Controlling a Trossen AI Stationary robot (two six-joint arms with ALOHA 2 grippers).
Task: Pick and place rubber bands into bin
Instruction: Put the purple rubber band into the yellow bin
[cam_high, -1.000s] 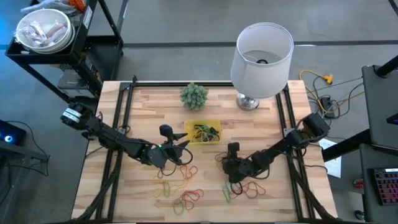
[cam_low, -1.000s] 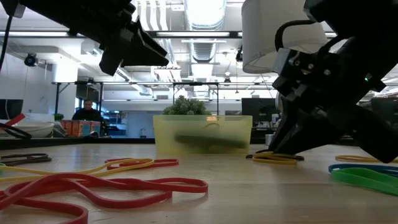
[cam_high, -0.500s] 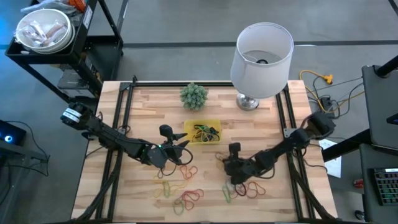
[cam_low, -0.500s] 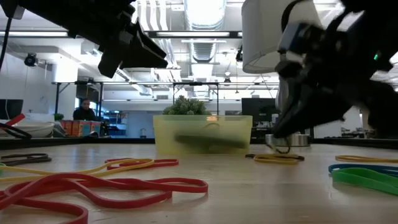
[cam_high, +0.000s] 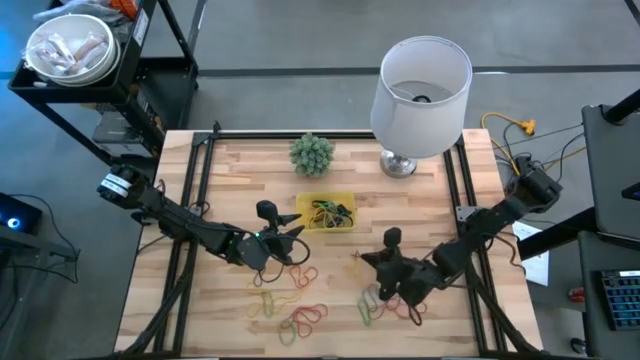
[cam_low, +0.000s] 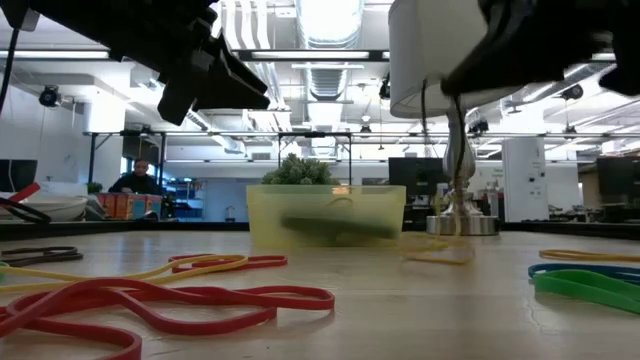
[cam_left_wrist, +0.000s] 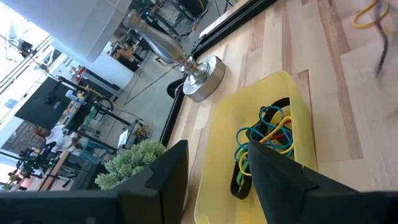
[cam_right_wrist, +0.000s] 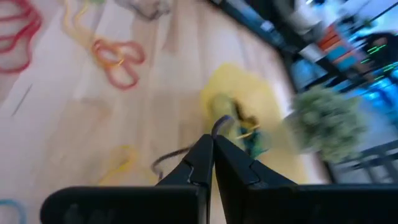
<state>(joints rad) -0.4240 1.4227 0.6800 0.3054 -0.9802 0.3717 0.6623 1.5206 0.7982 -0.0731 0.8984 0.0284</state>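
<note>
The right gripper (cam_high: 368, 262) was found at about five o'clock from the bin (cam_high: 342, 197), raised a little above the desk (cam_high: 440, 215). Its fingers (cam_right_wrist: 200, 163) were seen fully closed in the right wrist view, with a thin dark band (cam_right_wrist: 219, 123) pinched at the tips and trailing down. In the low view a yellowish loop (cam_low: 440, 250) hung below the same gripper, clear of or barely grazing the desk; whether it was held together with the dark band could not be told.

The bin lay at the desk's centre, already holding several bands (cam_left_wrist: 266, 138). Loose rubber bands (cam_high: 298, 310) remained scattered at six o'clock from it.

The left gripper (cam_high: 297, 238) was held just at eight o'clock from the bin, its fingers parted and empty.

For the step in hand, the carry to the bin, it was judged that the load should be lifted until the hanging loop cleared the bin's near wall, then taken toward eleven o'clock. Release was judged best made low over the bin's middle, since a floppy band could drape over the rim. A path clear of the left gripper was advised.
</note>
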